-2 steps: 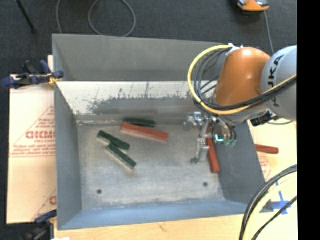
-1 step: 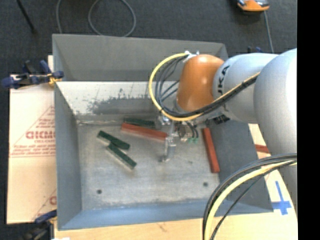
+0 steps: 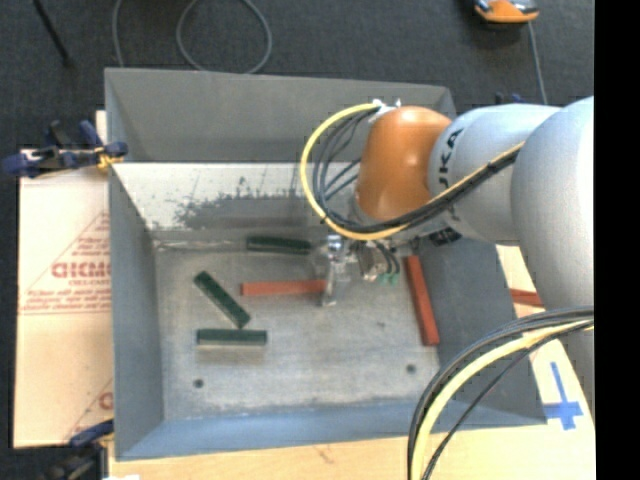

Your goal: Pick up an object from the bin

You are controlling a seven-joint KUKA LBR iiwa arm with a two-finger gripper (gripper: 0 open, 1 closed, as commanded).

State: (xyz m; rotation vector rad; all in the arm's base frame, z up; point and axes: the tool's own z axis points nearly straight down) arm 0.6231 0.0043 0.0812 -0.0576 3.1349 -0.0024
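gripper [image 3: 333, 280] over right end of middle red bar [image 3: 280, 289], bin [image 3: 135, 318] centre | grip: cannot tell | near: green bar [image 3: 278, 243] behind, side red bar [image 3: 421, 300] right | arm [image 3: 500, 168]: black letters, partly hidden

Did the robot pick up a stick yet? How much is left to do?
Nothing is out yet. Done: the gripper is down in the bin, at the right end of the orange-red stick in the middle. In hand: maybe grabbing it; I can't tell if it has a grip. That stick lies flat on the floor, like the green sticks and the red stick at the right. Left: lifting one out.
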